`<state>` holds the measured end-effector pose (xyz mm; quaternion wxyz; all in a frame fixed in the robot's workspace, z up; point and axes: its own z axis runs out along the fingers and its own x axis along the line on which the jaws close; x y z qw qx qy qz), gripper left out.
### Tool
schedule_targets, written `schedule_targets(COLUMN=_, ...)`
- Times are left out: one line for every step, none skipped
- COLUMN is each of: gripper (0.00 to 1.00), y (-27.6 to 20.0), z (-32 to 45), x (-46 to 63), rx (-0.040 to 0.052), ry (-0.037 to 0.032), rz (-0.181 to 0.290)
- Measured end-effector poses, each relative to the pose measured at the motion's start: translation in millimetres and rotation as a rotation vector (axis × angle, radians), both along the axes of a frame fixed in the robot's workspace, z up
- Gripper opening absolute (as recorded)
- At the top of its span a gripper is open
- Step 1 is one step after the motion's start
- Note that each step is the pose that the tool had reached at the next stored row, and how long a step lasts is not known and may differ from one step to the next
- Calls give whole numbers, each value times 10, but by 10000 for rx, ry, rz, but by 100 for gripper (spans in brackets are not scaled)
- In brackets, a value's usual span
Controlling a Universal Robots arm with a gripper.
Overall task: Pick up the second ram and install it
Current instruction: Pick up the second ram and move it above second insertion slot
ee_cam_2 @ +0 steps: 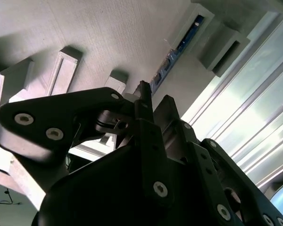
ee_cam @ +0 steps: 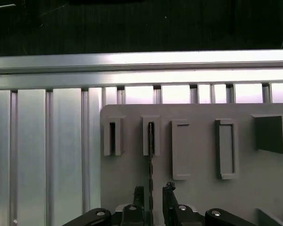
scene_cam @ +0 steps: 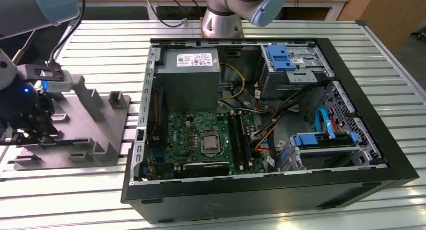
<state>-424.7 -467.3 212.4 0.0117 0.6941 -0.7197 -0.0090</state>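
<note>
Second ram edge-on in grey fixture slot, jaws apart either side

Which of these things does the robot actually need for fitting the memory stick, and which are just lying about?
For the job:
- second ram, standing in the grey fixture
- gripper, open on either side of it
- green motherboard

Just there:
- power supply
- blue drive brackets
- cables
- slatted table
</note>
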Motion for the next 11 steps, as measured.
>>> schedule_targets(gripper=30, y=0, z=-18, x=4, rx=0, ry=0, rz=33)
schedule_targets(gripper=30, y=0, z=-36, x=8, rx=1, ry=-1, rz=63)
schedule_targets(gripper=30, y=0, z=-54, x=10, rx=1, ry=-1, rz=86)
schedule_targets(gripper=30, y=0, z=-72, x=13, rx=0, ry=0, rz=105)
schedule_targets(gripper=30, y=0, z=-90, x=15, rx=0, ry=1, rz=124)
schedule_targets(gripper=30, y=0, z=-108, x=17, rx=0, ry=2, rz=141)
schedule_targets(gripper=30, y=0, z=-127, x=18, rx=0, ry=3, rz=158)
schedule_targets(gripper=30, y=0, z=-146, x=20, rx=0, ry=4, rz=174)
schedule_targets(gripper=30, y=0, z=-164, x=22, rx=0, ry=5, rz=191)
schedule_targets(gripper=30, y=-1, z=-182, x=25, rx=0, ry=6, rz=208)
schedule_targets(gripper=30, y=-1, z=-200, x=28, rx=0, ry=7, rz=220)
